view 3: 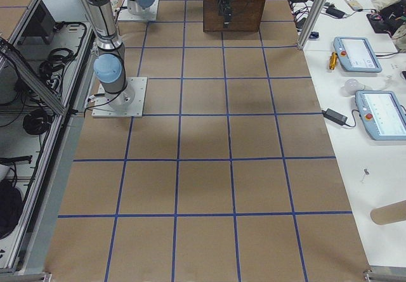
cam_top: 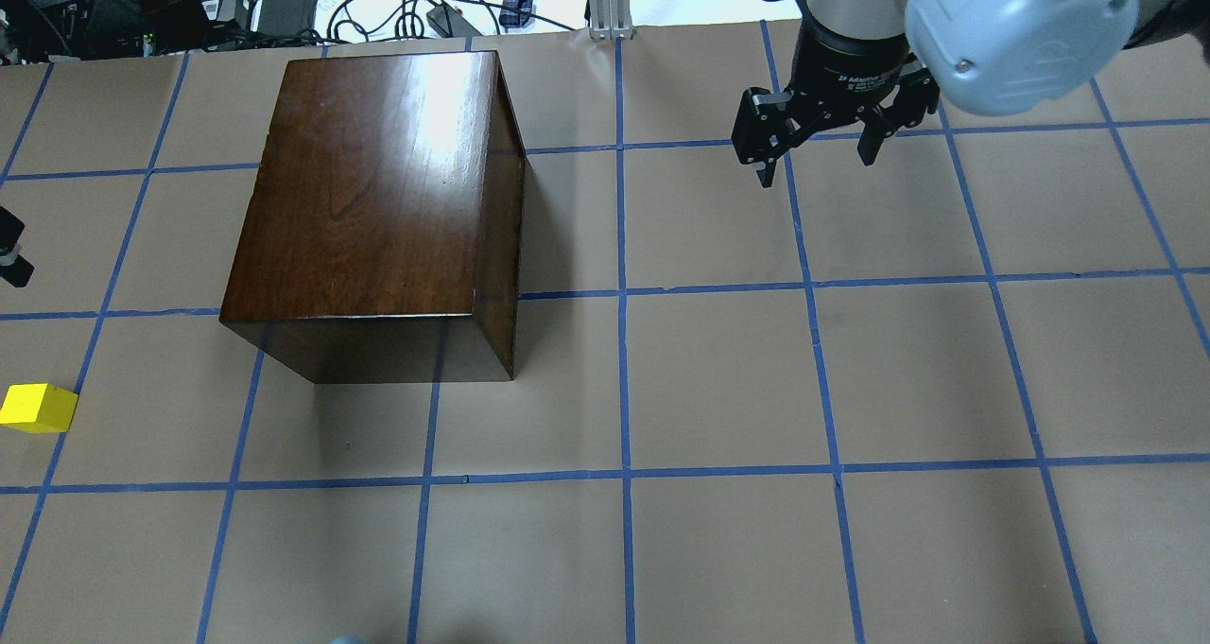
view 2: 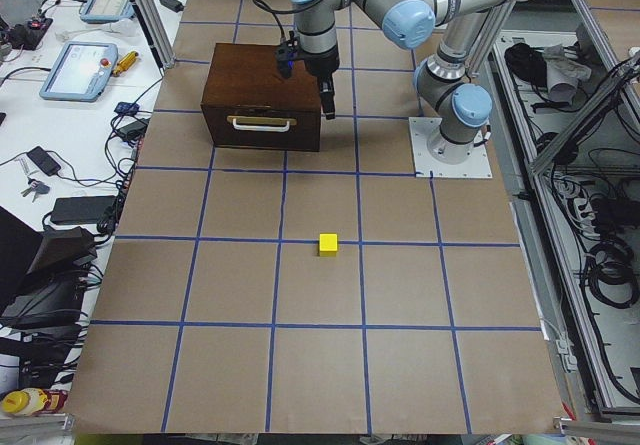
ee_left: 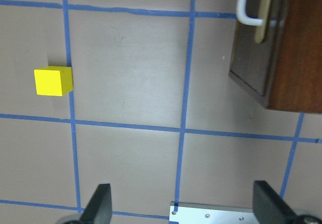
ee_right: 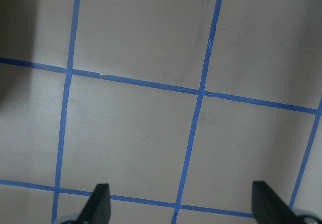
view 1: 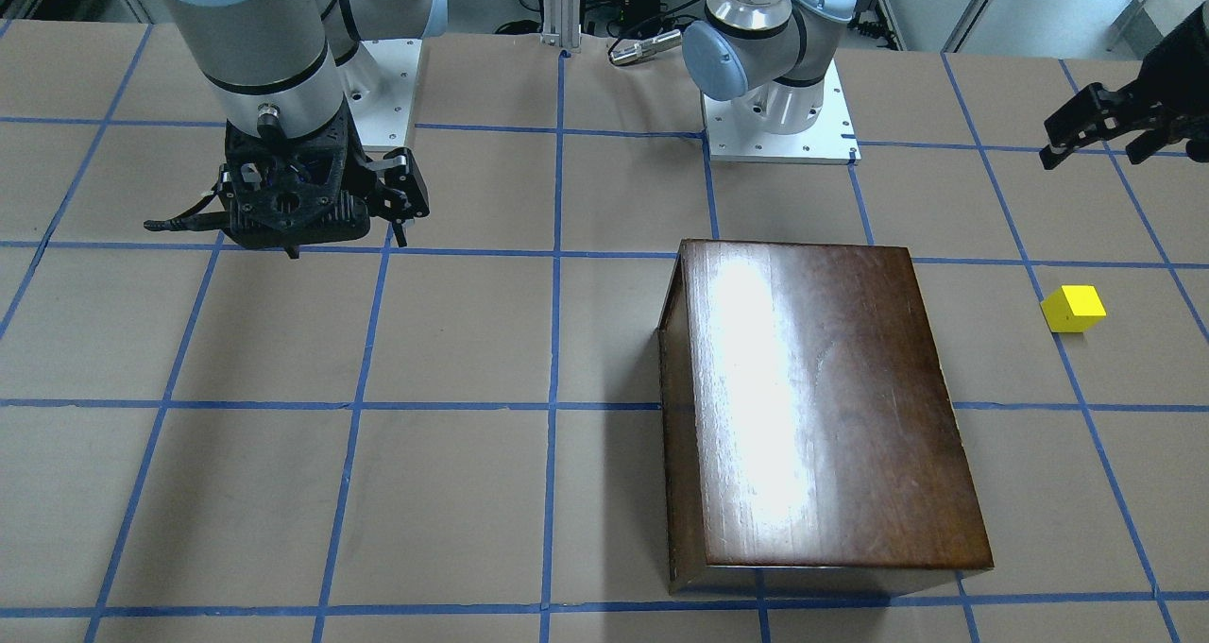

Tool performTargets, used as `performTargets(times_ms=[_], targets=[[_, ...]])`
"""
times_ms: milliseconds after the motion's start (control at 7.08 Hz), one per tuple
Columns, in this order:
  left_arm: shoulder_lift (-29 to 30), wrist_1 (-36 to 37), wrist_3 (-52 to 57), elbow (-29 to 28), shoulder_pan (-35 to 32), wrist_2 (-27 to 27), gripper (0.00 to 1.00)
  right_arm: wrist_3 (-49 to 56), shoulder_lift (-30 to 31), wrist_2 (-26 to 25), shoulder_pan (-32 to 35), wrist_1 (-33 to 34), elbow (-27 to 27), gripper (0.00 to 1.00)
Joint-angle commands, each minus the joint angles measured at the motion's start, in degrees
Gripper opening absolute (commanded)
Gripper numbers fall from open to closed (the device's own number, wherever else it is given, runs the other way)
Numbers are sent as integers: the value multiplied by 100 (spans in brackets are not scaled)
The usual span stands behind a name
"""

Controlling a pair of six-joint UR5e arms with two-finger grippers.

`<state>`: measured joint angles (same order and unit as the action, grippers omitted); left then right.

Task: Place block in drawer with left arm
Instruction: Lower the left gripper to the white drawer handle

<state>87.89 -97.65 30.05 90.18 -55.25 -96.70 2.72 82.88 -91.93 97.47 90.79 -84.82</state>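
Note:
The yellow block (view 1: 1073,308) sits alone on the brown paper table, also in the overhead view (cam_top: 38,408) and the left wrist view (ee_left: 53,81). The dark wooden box (cam_top: 378,190) stands to its side. Its drawer (view 2: 262,125) is shut, and the front panel with a handle shows in the left wrist view (ee_left: 251,58). My left gripper (view 1: 1091,152) hangs open and empty high above the table, between the block and the robot base; its fingers (ee_left: 100,206) stand wide apart. My right gripper (cam_top: 818,164) is open and empty over the other half of the table.
The left arm's base plate (view 1: 779,119) is bolted down behind the box. Cables and power bricks (cam_top: 378,1) lie past the table's far edge. Teach pendants (view 2: 75,70) rest on a side bench. Blue tape lines grid the table.

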Motion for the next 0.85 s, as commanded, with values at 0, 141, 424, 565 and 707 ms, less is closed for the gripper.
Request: performTargets(times_ms=[0, 141, 424, 565, 707], targets=[[585, 473, 169, -245, 252, 46, 100, -9, 0, 0, 0, 0, 0, 100], [971, 475, 168, -586, 252, 55, 100, 0, 0, 0, 0, 0, 0, 100], [1745, 484, 151, -1150, 243, 588, 100, 0, 0, 0, 0, 0, 0, 100], [2114, 675, 186, -1483, 208, 661, 100, -9, 0, 0, 0, 0, 0, 100], [2405, 703, 177, -1686, 86, 670, 100, -9, 0, 0, 0, 0, 0, 100]])
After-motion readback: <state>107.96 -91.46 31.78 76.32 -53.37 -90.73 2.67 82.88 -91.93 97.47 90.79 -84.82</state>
